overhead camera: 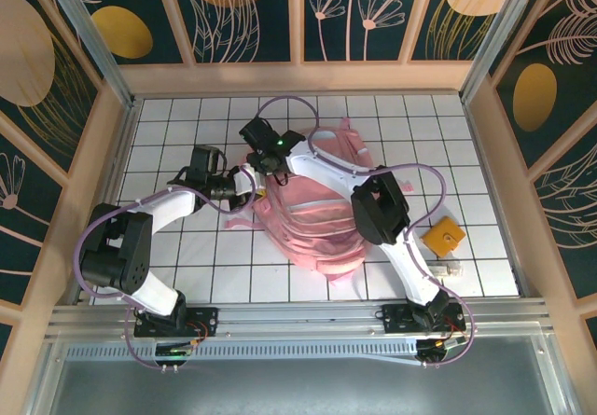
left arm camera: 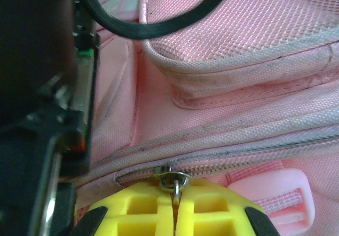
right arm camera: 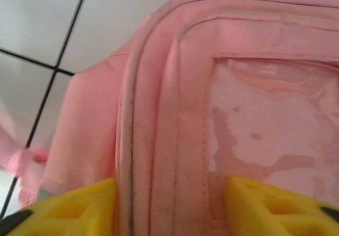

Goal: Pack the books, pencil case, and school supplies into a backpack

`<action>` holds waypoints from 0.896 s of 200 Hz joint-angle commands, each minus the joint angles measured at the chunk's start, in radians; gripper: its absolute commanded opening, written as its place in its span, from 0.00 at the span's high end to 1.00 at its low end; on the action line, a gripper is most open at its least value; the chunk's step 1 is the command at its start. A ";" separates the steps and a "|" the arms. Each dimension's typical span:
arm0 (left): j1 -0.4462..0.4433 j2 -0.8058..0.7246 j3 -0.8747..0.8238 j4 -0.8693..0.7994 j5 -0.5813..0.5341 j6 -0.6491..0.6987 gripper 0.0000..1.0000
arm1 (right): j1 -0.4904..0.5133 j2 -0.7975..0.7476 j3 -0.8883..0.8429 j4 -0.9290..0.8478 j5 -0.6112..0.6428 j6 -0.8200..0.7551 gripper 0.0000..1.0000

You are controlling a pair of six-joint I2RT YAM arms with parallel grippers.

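Two grippers meet at the backpack (overhead camera: pixel 317 219), which lies mid-worktop (overhead camera: pixel 187 256). The left gripper (left arm camera: pixel 175 207), at the bag's 9 o'clock, is pinched together on the thin metal zipper pull (left arm camera: pixel 174 182). The right gripper (right arm camera: pixel 169 215), near 11 o'clock, stands apart astride the piped rim; whether it truly pinches the fabric I cannot tell. If that anchor is loose, a tug on the pull probably drags the soft bag instead of running the zipper. The small tab could also slip from the pads, or the slider jam at the curved corner. With wrists this close, they may collide. An orange square item (overhead camera: pixel 443 237) and a tiny whitish item (overhead camera: pixel 450 269) wait at 4 o'clock.
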 commanded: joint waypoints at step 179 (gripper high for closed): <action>-0.389 -0.238 -0.190 0.129 -0.190 -0.376 1.00 | -0.155 0.179 0.217 0.172 -0.050 0.083 1.00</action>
